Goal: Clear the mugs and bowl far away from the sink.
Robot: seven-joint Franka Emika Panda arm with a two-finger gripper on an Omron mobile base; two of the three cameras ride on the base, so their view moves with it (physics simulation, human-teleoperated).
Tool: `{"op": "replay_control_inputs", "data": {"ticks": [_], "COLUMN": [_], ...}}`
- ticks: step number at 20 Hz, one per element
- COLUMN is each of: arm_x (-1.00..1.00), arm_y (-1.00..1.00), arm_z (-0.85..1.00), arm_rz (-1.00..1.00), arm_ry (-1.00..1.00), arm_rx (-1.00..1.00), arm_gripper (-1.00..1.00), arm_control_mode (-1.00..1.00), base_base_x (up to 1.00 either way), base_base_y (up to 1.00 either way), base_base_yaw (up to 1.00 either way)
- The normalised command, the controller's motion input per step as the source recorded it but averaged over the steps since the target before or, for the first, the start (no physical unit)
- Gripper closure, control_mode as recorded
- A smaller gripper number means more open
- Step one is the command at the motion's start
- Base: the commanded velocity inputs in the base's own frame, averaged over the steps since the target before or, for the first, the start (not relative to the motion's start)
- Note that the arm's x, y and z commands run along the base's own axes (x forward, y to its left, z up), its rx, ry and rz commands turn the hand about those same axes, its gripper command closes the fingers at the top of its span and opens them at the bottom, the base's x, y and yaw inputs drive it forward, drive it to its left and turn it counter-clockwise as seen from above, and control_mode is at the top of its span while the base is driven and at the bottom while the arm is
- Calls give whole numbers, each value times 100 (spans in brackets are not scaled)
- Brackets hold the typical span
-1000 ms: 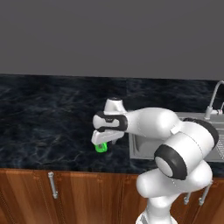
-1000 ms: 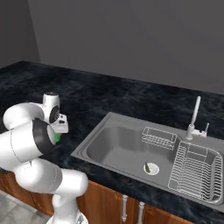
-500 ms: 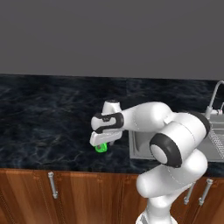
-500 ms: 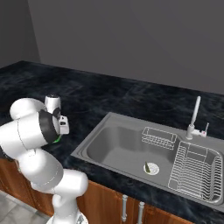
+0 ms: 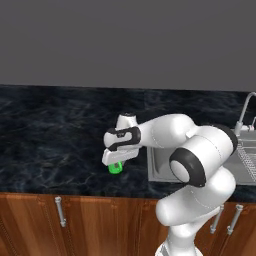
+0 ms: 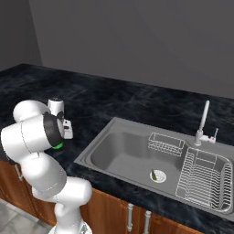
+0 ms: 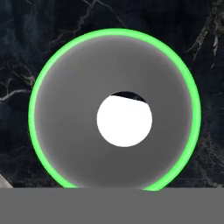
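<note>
The small green mug point(image 5: 115, 168) sits directly under my hand, low over the black counter near its front edge, left of the sink point(image 5: 159, 166). My gripper point(image 5: 116, 161) points straight down onto it and appears shut on it; the fingers are hidden behind the hand. From the right, a sliver of the mug point(image 6: 58, 146) peeks out behind my arm, well left of the steel sink point(image 6: 119, 154). The hand view looks straight down into the mug point(image 7: 70, 131), its green rim ringing a pale inside. The red bowl is out of view.
In the sink are a wire dish rack point(image 6: 203, 179), a small wire basket point(image 6: 167, 142) and a round drain point(image 6: 157, 175); the chrome faucet point(image 6: 202, 120) stands behind. Dark marble counter point(image 5: 50, 135) stretches left. Wooden cabinet fronts with handles point(image 5: 60, 212) are below.
The hand has edged slightly left and the elbow has swung, while the mug stays at nearly the same spot under the hand.
</note>
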Motion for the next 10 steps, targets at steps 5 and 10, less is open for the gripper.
{"op": "replay_control_inputs", "data": {"ticks": [5,10], "arm_x": [-13,-12], "arm_y": [12,0], "arm_z": [-4,38], "arm_rz": [0,1], "arm_ry": [0,-4], "arm_rx": [-3,-2], "arm_gripper": [100,100], "arm_control_mode": [-100,-100], "base_base_x": [0,0], "base_base_y": [0,0], "base_base_yaw": [0,0]}}
